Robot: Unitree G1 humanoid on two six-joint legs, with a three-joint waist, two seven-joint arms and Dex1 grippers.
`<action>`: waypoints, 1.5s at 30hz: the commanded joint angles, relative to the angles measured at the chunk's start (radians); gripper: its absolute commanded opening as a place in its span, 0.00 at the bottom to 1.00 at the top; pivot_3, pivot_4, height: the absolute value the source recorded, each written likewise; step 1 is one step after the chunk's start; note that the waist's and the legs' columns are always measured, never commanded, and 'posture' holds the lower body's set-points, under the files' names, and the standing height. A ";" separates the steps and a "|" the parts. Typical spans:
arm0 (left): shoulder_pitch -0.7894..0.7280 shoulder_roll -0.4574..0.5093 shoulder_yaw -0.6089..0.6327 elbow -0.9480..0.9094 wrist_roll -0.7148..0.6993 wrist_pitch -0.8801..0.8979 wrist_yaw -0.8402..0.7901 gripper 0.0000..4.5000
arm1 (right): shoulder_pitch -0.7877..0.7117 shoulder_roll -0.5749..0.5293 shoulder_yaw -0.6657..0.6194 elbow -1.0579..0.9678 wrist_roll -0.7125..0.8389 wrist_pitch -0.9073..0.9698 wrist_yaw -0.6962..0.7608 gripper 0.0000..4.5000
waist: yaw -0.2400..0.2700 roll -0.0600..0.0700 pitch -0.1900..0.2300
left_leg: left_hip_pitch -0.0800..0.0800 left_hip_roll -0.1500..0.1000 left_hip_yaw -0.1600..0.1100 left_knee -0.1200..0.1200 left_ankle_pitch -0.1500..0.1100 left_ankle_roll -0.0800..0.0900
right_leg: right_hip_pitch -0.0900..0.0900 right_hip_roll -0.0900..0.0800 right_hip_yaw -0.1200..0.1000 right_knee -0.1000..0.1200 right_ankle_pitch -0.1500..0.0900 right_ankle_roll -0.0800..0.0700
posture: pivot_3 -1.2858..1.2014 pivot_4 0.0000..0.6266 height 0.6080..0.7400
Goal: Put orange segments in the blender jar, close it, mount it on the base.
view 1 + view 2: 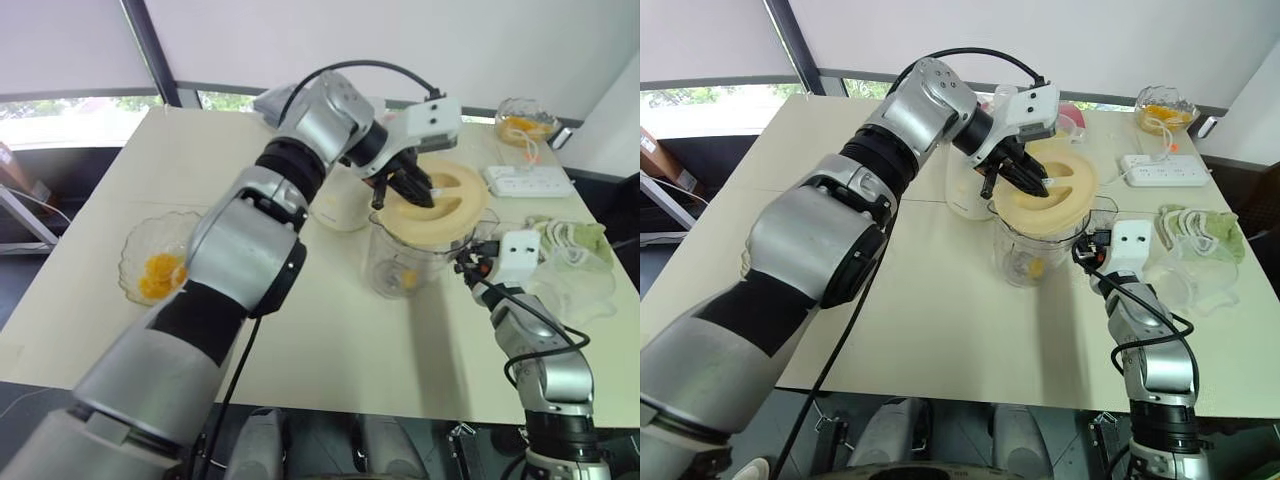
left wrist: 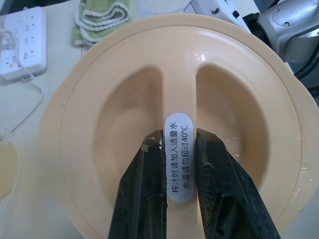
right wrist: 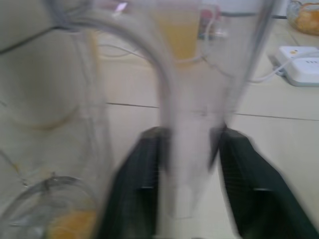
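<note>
Soft, even daylight fills the head views, coming from the windows (image 1: 90, 105) along the upper left of the frame, with the blinds (image 1: 60, 45) above them bright and flat. The table (image 1: 330, 330) carries only faint, diffuse shadows under the arms. The left wrist view is sharp and evenly lit, with small glints on the lid (image 2: 249, 99) at upper centre. The right wrist view is smeared with blur throughout, the blender jar (image 3: 189, 124) hazy at centre.

It looks like an indoor test room: a plain cream worktop (image 1: 150, 180) beneath roller-blinded windows (image 1: 60, 50), with a white power strip (image 1: 530, 181) and loose cables.
</note>
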 commanded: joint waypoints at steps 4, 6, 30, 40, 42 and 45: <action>-0.012 0.000 -0.006 -0.021 0.003 0.005 -0.008 0.05 | 0.007 0.009 -0.034 -0.033 -0.022 -0.022 -0.022 0.18 | -0.001 0.000 0.000 | 0.000 0.000 0.000 0.000 0.000 0.000 | 0.000 0.000 0.000 0.000 0.000 0.000 | 0.52 0.24 1.00; -0.017 -0.003 -0.002 -0.018 -0.003 0.026 -0.014 0.05 | 0.012 0.019 -0.028 -0.048 -0.028 -0.021 -0.035 0.18 | -0.001 0.000 0.000 | 0.000 0.000 0.000 0.000 0.000 0.000 | 0.000 0.000 0.000 0.000 0.000 0.000 | 0.52 0.24 1.00; 0.039 -0.072 -0.141 0.015 0.138 -0.020 0.025 0.05 | 0.093 0.139 0.010 -0.216 -0.101 0.018 -0.110 0.18 | -0.002 0.003 -0.002 | 0.002 0.000 0.000 0.000 0.000 0.000 | 0.002 0.000 0.000 0.000 0.000 0.000 | 0.52 0.24 1.00; 0.084 -0.084 -0.160 0.017 0.150 0.059 0.033 0.05 | 0.096 0.147 0.001 -0.244 -0.106 0.039 -0.119 0.18 | -0.001 0.003 -0.003 | 0.017 0.000 -0.002 0.000 0.000 0.000 | 0.019 -0.001 0.000 -0.004 -0.003 -0.005 | 0.52 0.24 1.00; 0.090 -0.088 -0.157 0.017 0.148 0.085 0.051 0.05 | 0.091 0.147 0.005 -0.246 -0.109 0.044 -0.120 0.18 | -0.001 0.003 -0.004 | 0.017 0.000 -0.002 0.000 0.000 0.000 | 0.020 -0.001 0.000 -0.004 -0.003 -0.005 | 0.52 0.24 1.00; 0.097 -0.097 -0.148 0.016 0.141 0.137 0.090 0.05 | 0.080 0.151 0.012 -0.248 -0.111 0.051 -0.121 0.18 | -0.001 0.003 -0.004 | 0.017 0.000 -0.002 0.000 0.000 0.000 | 0.020 -0.001 0.000 -0.004 -0.003 -0.005 | 0.52 0.24 1.00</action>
